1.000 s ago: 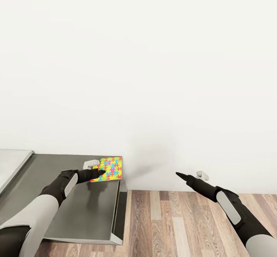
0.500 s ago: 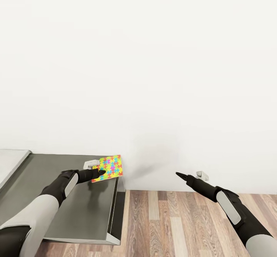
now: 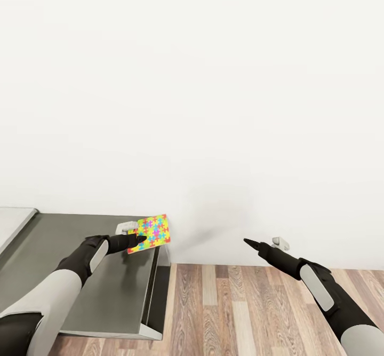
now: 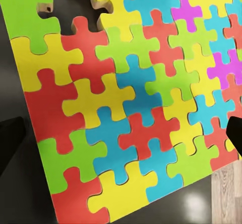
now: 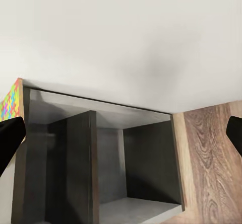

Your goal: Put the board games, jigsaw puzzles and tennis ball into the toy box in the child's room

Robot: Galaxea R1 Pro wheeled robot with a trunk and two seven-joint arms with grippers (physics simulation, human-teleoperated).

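Observation:
My left gripper (image 3: 140,239) is open over a jigsaw puzzle (image 3: 151,233), a thin square of yellow, blue, pink and green pieces. The puzzle lies at the far right corner of the table's dark grey section (image 3: 80,254). In the left wrist view the puzzle (image 4: 126,98) lies close under the camera, with a dark fingertip (image 4: 234,133) at its edge. My right gripper (image 3: 246,241) hangs open over the floor, right of the table, with nothing between its fingers (image 5: 7,138). The toy box is out of view.
A plain white wall stands close behind the table. Wooden floor (image 3: 240,308) spreads to the right of the table's end. The right wrist view looks into dark open shelf compartments (image 5: 101,163) at the table's end. A strip of light grey tabletop (image 3: 13,222) shows at far left.
The whole picture has shifted, so the table sits further left in view. The puzzle stays under my left gripper and has turned a little. The right arm holds its pose.

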